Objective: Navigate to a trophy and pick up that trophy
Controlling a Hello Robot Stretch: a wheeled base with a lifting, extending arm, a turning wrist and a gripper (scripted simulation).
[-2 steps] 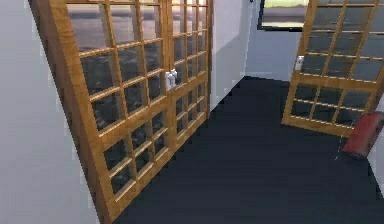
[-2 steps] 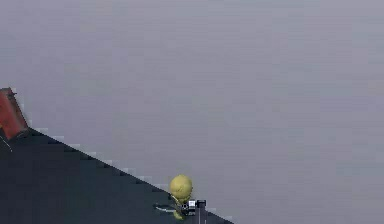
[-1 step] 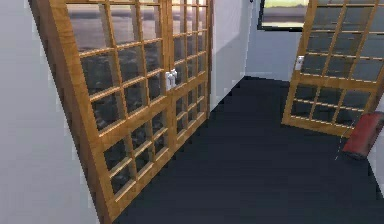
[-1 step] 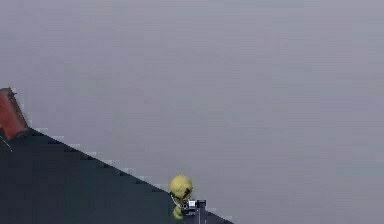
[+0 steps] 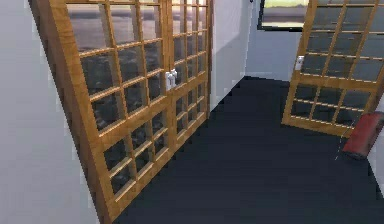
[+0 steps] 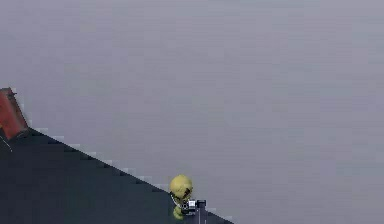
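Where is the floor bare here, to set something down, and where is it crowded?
Bare dark floor runs between the wooden glazed doors and the second glazed door. In the arm side view, floor between the red thing and the yellow-green blob is free. Crowded: near that blob and the claw.

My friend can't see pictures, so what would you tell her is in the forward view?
Tall wooden doors with many glass panes run along the left, beside a dark floor. Another paned wooden door stands farther back on the right, next to a window, and a red thing sits at the right edge.
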